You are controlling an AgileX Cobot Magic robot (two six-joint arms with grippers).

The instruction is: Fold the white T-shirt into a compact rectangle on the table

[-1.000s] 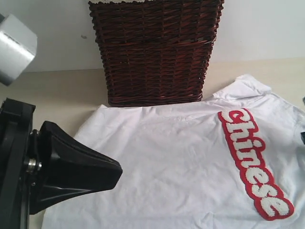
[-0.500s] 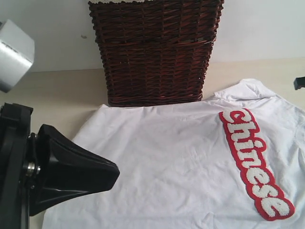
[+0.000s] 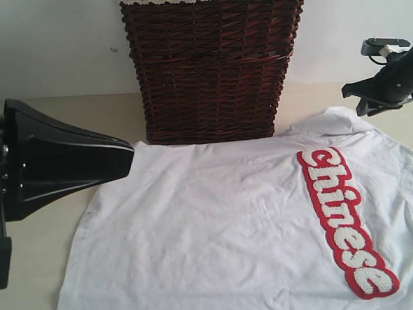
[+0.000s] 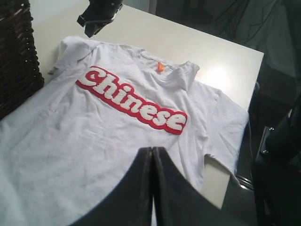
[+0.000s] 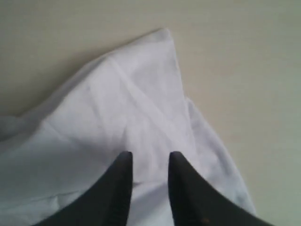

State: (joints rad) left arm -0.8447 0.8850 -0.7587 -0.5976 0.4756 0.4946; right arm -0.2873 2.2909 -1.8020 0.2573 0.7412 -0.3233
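the right gripper [image 5: 149,162], jaws slightly parted and empty, hangs directly over the far sleeve of the white t-shirt [image 3: 226,219] (left gripper [image 4: 153,157] pinched closed, farther off).

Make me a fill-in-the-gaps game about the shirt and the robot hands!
The fuzzy letters on the white T-shirt spell ____.
The small loop at its collar is coloured ____.
The left gripper has its jaws ____.
The right gripper hangs over the shirt with its jaws ____.
Missing words: Chinese; orange; shut; open.
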